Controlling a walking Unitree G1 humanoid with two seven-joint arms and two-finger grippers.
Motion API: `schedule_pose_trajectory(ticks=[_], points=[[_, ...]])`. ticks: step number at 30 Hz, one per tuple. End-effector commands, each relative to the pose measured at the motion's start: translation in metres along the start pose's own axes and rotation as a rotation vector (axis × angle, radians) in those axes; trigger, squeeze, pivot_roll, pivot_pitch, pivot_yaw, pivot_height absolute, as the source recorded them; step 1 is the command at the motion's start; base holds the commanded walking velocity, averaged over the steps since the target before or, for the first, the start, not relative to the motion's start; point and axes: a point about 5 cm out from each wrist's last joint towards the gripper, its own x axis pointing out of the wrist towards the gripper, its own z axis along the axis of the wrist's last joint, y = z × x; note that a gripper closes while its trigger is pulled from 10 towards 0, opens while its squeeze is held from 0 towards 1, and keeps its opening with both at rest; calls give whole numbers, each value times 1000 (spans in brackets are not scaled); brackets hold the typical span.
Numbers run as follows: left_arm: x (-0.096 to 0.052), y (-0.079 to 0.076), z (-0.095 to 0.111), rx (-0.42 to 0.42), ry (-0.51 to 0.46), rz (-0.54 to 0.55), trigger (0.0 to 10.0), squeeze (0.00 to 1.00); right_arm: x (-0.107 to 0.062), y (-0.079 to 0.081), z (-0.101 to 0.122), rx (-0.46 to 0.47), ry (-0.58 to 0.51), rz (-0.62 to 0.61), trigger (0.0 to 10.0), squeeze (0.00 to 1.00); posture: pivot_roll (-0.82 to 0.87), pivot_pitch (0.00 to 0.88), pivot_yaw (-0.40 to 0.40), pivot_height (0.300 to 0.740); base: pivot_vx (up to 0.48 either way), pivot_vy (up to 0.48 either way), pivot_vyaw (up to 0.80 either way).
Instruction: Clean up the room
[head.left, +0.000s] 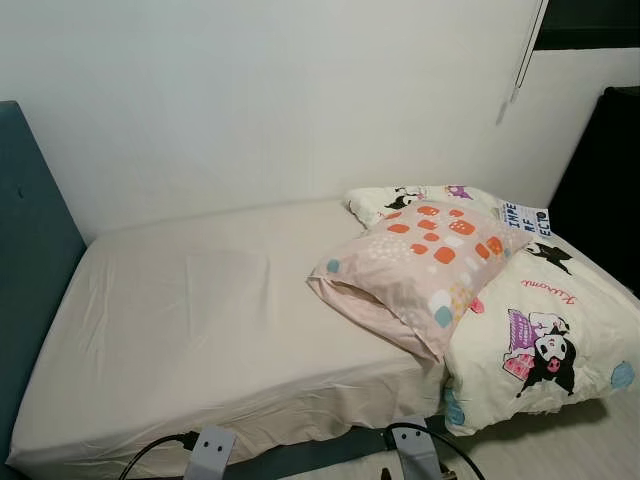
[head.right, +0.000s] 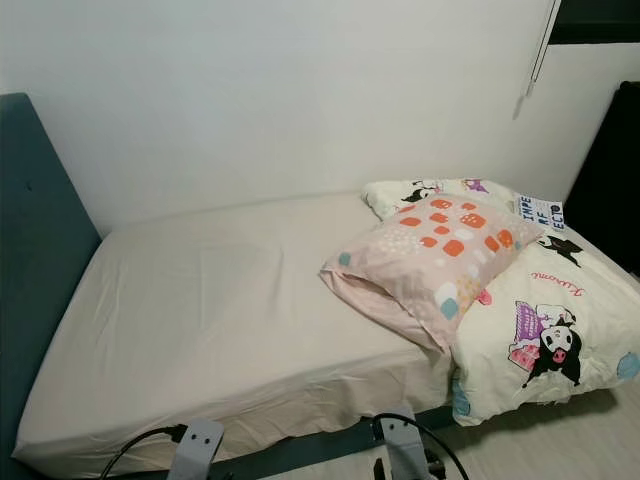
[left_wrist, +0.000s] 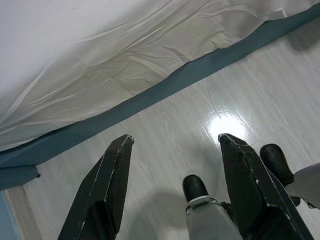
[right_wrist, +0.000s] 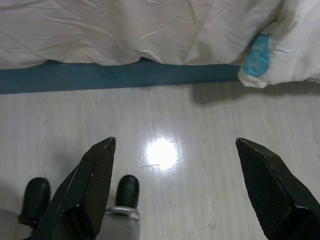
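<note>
A bed (head.left: 200, 320) covered by a cream fitted sheet stands against a white wall (head.left: 280, 90), with a teal padded headboard (head.left: 30, 260) at its left end. Toward the bed's right end lies a pink pillow (head.left: 425, 265) printed with orange and blue patches, tilted and resting partly on a cream cartoon-print duvet (head.left: 545, 330) that is bunched at that end and hangs over the bed's near edge. Part of the cartoon-print duvet (head.left: 410, 200) lies behind the pink pillow, next to the wall. Below the bed's near edge, the teal bed frame (right_wrist: 120, 75) meets a pale glossy floor (right_wrist: 175, 125). The left gripper (left_wrist: 175, 150) hangs above this floor beside the bed, fingers spread apart and empty. The right gripper (right_wrist: 175, 150) likewise hangs above the floor, fingers spread wide, empty, near the duvet's hanging corner.
</note>
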Motion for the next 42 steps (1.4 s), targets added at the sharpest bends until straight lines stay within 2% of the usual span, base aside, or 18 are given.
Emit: schedule_pose_trajectory(ticks=[1,6,14,23,26,29,34,36,37,42], points=[[-2,-1,-8,-6,29,5,10000,0,-1,1,-5,33,14,6,10000,0,-5,25,4,740,0,0,0],[-2,-1,-8,-4,22,8,10000,0,-2,0,-7,29,13,8,10000,0,-6,24,3,740,0,0,0],[-4,-3,-8,-1,3,-7,10000,0,-3,1,-9,77,14,28,10000,0,-11,13,12,740,0,0,0],[-5,1,-3,-11,-70,9,10000,0,-4,3,-7,-2,-36,30,10000,0,-14,5,13,740,0,0,0],[-6,2,-2,-15,-81,12,10000,0,-5,2,-7,-4,-46,24,10000,0,-14,5,13,740,0,0,0],[-7,1,-1,-20,-105,5,10000,0,-4,0,-3,35,-80,13,10000,0,-13,6,11,740,0,0,0],[-5,1,14,-44,-175,7,10000,0,-4,-6,12,92,-175,8,10000,0,-17,28,23,740,0,0,0],[-5,1,14,-44,-175,7,10000,0,-4,-6,12,92,-175,8,10000,0,-17,28,23,740,0,0,0],[-1,-3,23,-58,-199,3,10000,0,-5,-5,19,72,-218,16,10000,0,-33,62,18,740,0,0,0],[9,-16,37,-25,-198,-37,10000,0,-6,-1,26,42,-267,36,10000,0,-43,72,10,740,0,0,0]])
